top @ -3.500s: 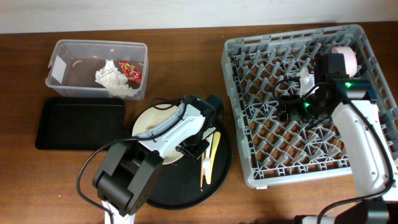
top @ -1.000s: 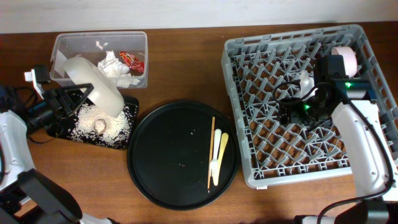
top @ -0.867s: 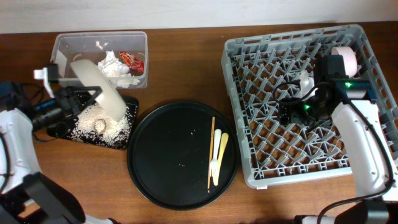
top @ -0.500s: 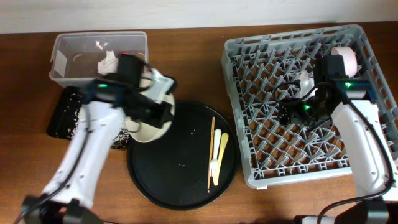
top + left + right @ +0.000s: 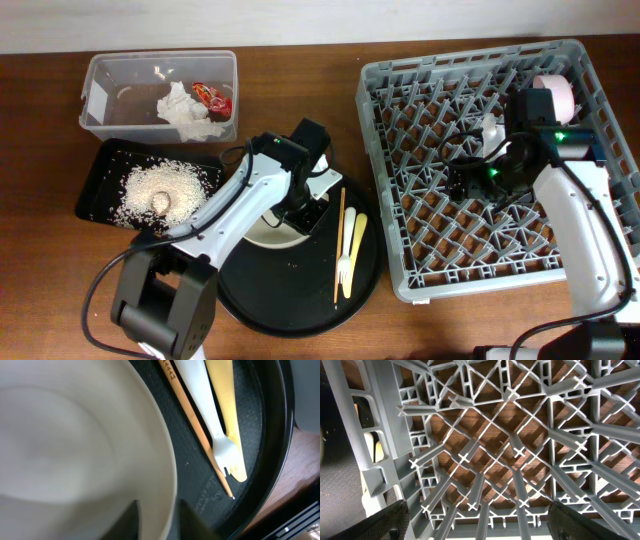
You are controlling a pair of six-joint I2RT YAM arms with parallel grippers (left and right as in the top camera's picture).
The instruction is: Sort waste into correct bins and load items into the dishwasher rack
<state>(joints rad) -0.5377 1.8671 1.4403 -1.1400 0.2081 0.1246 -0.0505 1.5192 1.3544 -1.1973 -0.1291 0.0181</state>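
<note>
The left gripper (image 5: 157, 521) is opening at the right rim of the large cream bowl (image 5: 75, 445), which sits over the left part of the round black tray (image 5: 300, 300). The chopstick (image 5: 339, 245) and plastic cutlery (image 5: 352, 240) lie just right of it. The right gripper (image 5: 480, 522), fingers wide apart, hangs above the dishwasher rack (image 5: 470, 455).

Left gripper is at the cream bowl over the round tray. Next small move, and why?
Probably let go of the large cream bowl and move the left hand away: the left gripper is opening at its rim, it looks empty, rice lies in the flat black tray.
</note>
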